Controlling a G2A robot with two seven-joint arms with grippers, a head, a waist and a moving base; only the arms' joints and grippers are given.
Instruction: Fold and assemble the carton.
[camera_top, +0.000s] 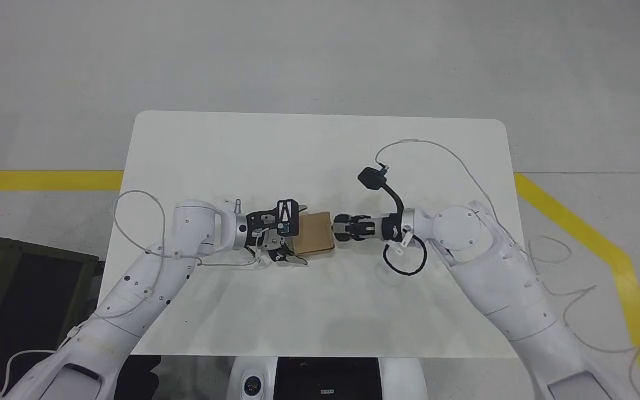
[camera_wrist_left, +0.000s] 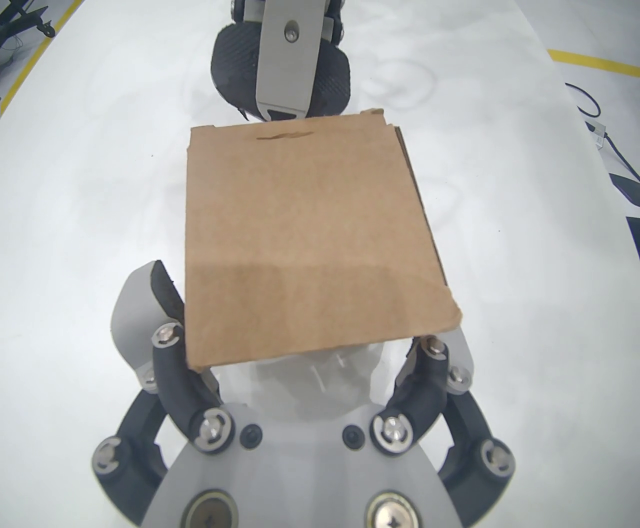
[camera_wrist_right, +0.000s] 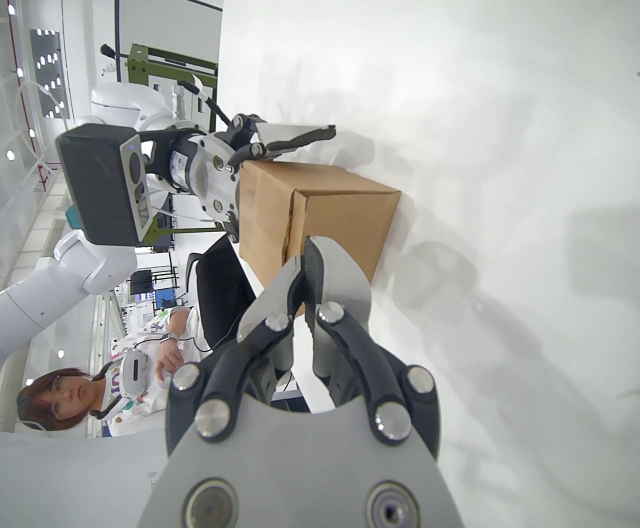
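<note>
A white table carries the whole scene, and the brown carton stands near its middle, already folded into a closed box shape with a seam running down one corner. It sits on the tabletop directly between your two arms, which meet it from opposite ends.

Your left gripper faces one end of the carton with its jaws released and spread wide. One of its fingers lies just beside the carton's edge, while the other reaches out along the opposite face. From the right wrist view, that end of the box sits close up against the gripper's palm.

Your right gripper meets the far end of the carton with its fingers clenched together, grasping nothing. Their tips rest against the box's side near the seamed corner, and you cannot tell how hard they press.
</note>
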